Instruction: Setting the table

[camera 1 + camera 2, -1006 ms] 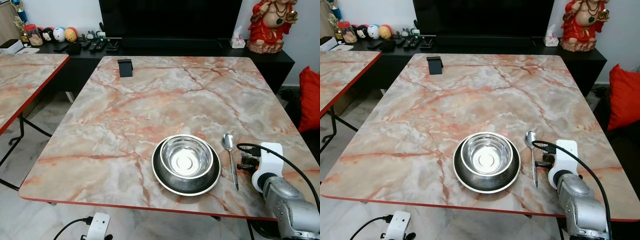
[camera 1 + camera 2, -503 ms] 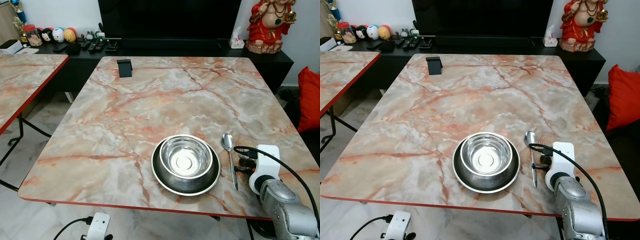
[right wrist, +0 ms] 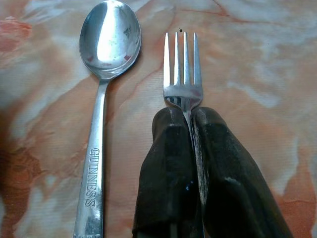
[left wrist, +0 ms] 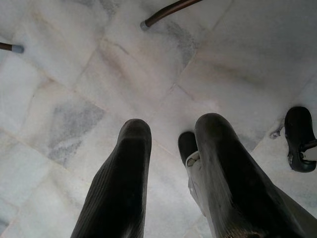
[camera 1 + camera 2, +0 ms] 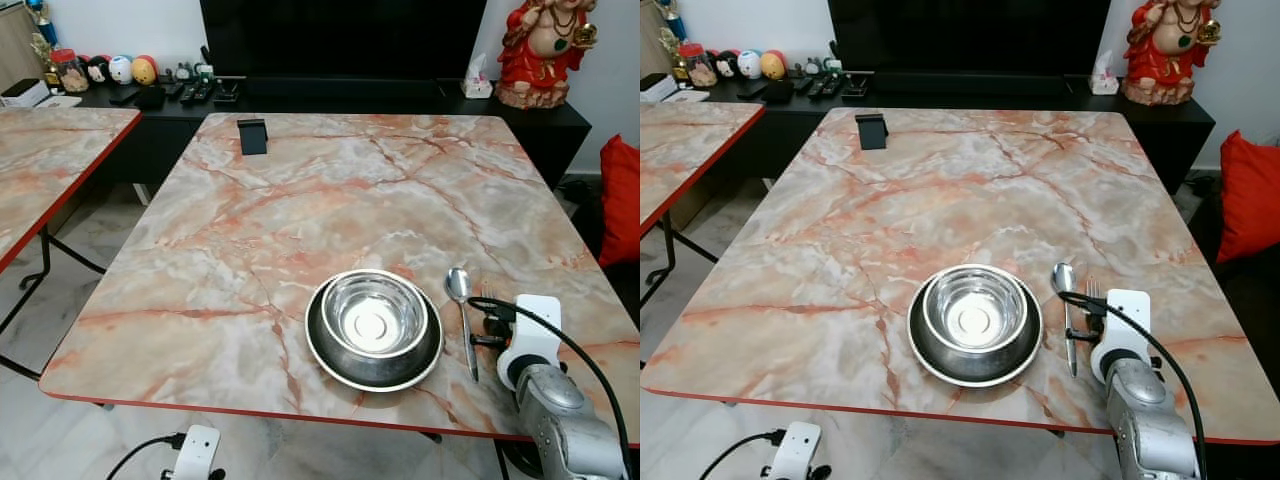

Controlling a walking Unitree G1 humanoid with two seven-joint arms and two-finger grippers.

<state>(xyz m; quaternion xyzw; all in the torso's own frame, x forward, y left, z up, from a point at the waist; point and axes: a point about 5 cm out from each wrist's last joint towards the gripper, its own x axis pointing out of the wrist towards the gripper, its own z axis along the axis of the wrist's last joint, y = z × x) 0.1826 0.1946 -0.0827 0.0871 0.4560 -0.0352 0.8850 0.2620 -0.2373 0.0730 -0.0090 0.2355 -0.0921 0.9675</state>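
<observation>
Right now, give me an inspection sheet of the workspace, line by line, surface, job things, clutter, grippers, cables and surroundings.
Surface: marble-pattern table with a red edge.
Job's things: steel bowl stands in a dark plate near the front edge; spoon lies to the plate's right, bowl end away from the robot; fork is beside the spoon, tines pointing the same way.
Clutter: small black stand at the table's far left corner.
Grippers: right gripper shut on the fork's handle, low over the table; left gripper open, hanging over the floor.
Cables: black cable loops over the right wrist.
Surroundings: second marble table at left, red figurine on a black cabinet.
</observation>
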